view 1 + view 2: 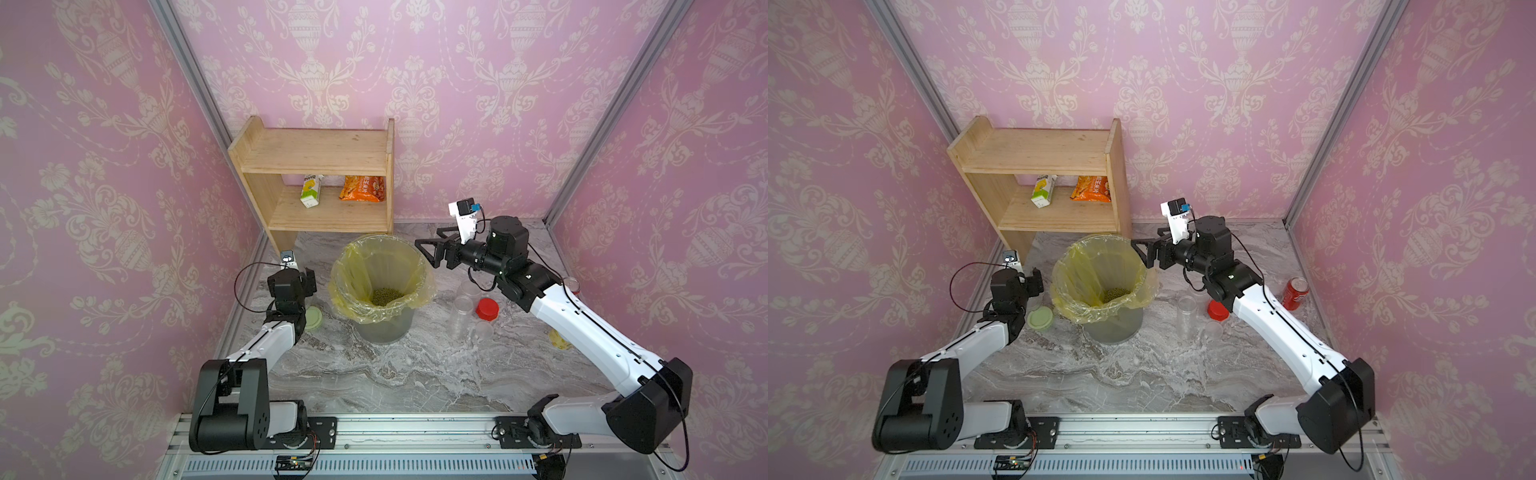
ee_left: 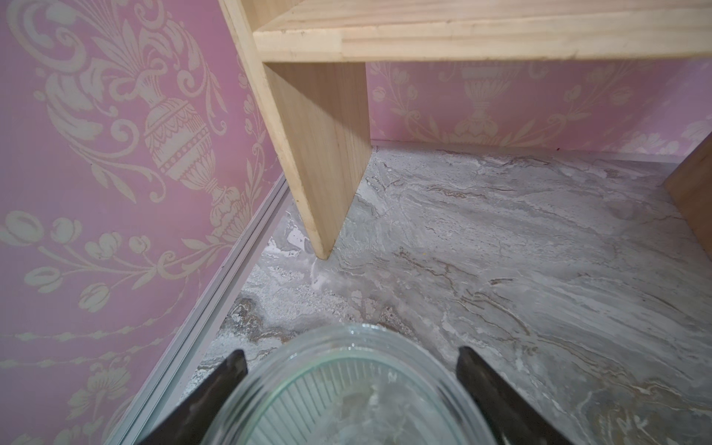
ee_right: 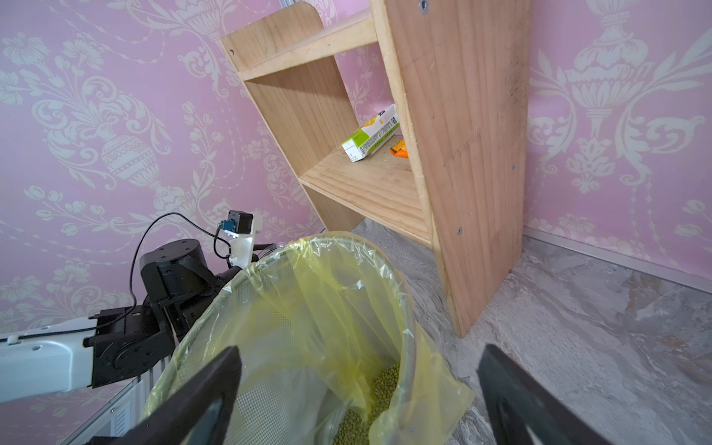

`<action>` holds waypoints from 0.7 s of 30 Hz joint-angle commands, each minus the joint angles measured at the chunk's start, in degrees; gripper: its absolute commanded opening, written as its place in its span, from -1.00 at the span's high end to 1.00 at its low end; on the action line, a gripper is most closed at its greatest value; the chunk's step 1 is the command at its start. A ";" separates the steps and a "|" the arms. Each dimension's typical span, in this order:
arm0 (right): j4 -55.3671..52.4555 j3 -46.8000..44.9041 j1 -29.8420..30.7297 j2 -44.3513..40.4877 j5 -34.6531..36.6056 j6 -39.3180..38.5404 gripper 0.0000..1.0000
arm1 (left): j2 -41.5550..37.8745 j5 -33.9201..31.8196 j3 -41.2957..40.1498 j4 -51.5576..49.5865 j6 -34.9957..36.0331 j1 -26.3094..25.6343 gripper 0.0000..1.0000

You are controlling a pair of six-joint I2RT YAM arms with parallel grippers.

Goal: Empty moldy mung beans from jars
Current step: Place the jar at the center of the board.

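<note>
The mung beans [image 1: 386,296] [image 3: 379,389] lie as a dull green heap at the bottom of the yellow-bagged bin [image 1: 340,270]. My left gripper [image 2: 350,352] is shut on a squat clear jar [image 2: 346,393] left of the bin; the jar is lidless, with no beans showing in it. Its pale-green lid [image 1: 1040,319] rests on the table beside the left arm. My right gripper [image 1: 426,251] [image 3: 360,350] hangs open and empty over the bin's right rim. Right of the bin stand a tall clear jar [image 1: 461,316] and a shorter clear jar [image 1: 471,289], both lidless. Beside them lies a red lid [image 1: 487,308].
A wooden shelf [image 1: 316,151] stands against the back wall just behind the bin, holding a carton [image 1: 311,191] and an orange snack bag [image 1: 362,189]. A red soda can [image 1: 1295,293] and a yellow tin [image 1: 559,338] sit by the right arm. A clear lid [image 1: 1213,330] lies near the tall jar.
</note>
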 commanded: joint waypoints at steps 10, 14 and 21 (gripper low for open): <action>1.45 -1.63 -1.54 0.44 -2.48 -1.35 -0.95 | 6.67 -2.10 -2.01 21.53 4.97 1.17 1.00; 0.36 -1.06 -1.96 0.20 -2.40 -2.01 -0.95 | 10.27 -1.98 -2.97 28.46 7.25 1.21 1.00; -0.34 -1.02 -2.48 -0.17 -2.17 -2.43 -0.95 | 14.29 -1.45 -3.54 33.59 7.65 1.33 1.00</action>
